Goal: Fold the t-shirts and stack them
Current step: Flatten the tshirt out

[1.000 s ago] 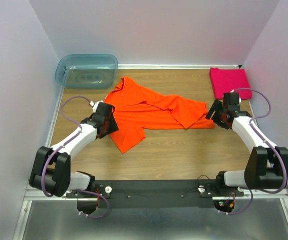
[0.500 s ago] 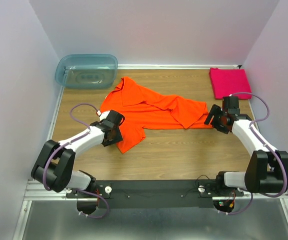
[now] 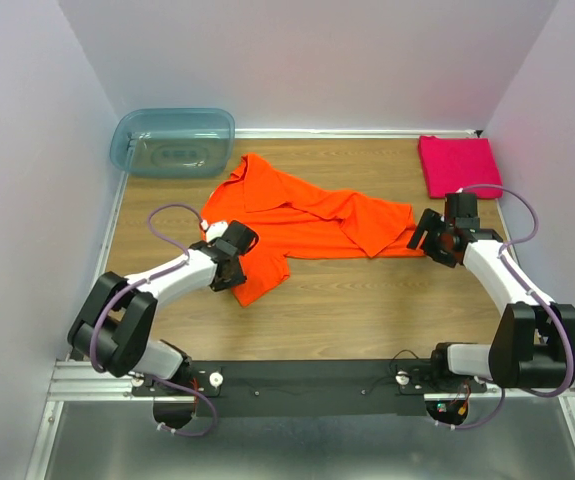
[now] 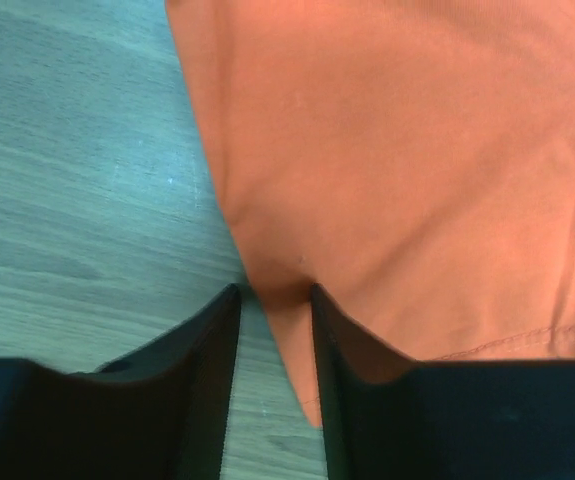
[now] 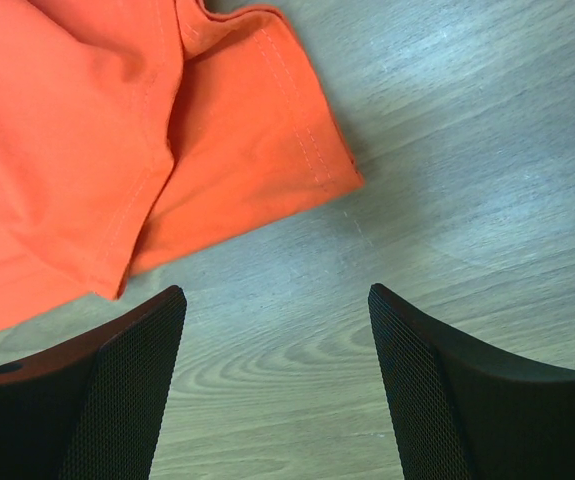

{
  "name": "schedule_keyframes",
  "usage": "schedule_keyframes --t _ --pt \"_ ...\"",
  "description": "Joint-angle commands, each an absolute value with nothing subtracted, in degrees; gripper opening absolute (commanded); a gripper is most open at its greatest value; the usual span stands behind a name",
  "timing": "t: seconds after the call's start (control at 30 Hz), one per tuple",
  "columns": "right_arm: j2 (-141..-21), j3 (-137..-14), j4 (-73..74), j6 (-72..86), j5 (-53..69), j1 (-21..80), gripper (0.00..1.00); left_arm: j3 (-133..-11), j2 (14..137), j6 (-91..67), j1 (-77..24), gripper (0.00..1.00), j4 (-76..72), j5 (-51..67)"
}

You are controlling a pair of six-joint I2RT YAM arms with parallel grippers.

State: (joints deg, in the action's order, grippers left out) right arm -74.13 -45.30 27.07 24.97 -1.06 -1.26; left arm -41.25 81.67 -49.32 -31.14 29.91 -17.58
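Note:
The bright orange t-shirt [image 3: 307, 215] lies crumpled and spread across the middle of the wooden table. My left gripper [image 3: 235, 262] is at its near-left hem. In the left wrist view the jaws [image 4: 273, 300] stand narrow, with the edge of the orange cloth [image 4: 417, 170] puckered between them. My right gripper [image 3: 422, 240] is open and empty beside the shirt's right corner. In the right wrist view it [image 5: 277, 310] is over bare wood, just short of the hem corner [image 5: 297, 150]. The magenta-pink t-shirt [image 3: 458, 163] lies folded square at the back right.
A translucent blue-green plastic tub [image 3: 172, 142] stands at the back left corner. White walls close in the table on the left, back and right. Bare wood [image 3: 367, 300] shows along the near side between the arms.
My left gripper has moved right and nearer along the shirt's left side to its near-left hem and is closing on it. My right gripper shifted slightly and stays open.

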Motion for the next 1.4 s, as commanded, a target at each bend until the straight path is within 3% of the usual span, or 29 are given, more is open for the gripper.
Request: schedule_keyframes --t 0.0,0.03,0.13,0.2,0.43,1.03,1.37 --pt "-74.1 -45.4 28.3 24.6 -0.3 -1.7 0.82 -39.9 85.5 -50.2 -31.6 0.31 30.6 -17.3" --pt "-74.1 -45.4 28.2 24.7 -0.3 -1.7 0.82 -40.2 85.8 -49.7 -31.6 0.23 30.7 -17.3" --pt "-74.4 -45.4 28.2 25.0 -0.3 -1.7 0.82 -40.8 86.8 -49.0 -31.6 0.12 30.9 -17.3" --pt "-74.8 -45.3 28.2 25.3 -0.4 -1.7 0.82 -41.2 87.3 -48.4 -31.6 0.0 31.1 -17.0" --pt "-78.5 -44.7 28.1 26.9 -5.4 -1.8 0.82 -42.7 83.1 -47.8 -31.6 0.0 33.3 -17.7" --pt "-86.6 -48.2 22.2 28.8 -8.1 -2.0 0.63 -44.9 77.5 -45.4 -31.5 0.0 35.7 -18.6" --pt "-88.4 -48.8 21.5 29.7 -9.5 -2.1 0.63 -44.8 77.1 -44.1 -31.0 0.0 35.3 -18.6"
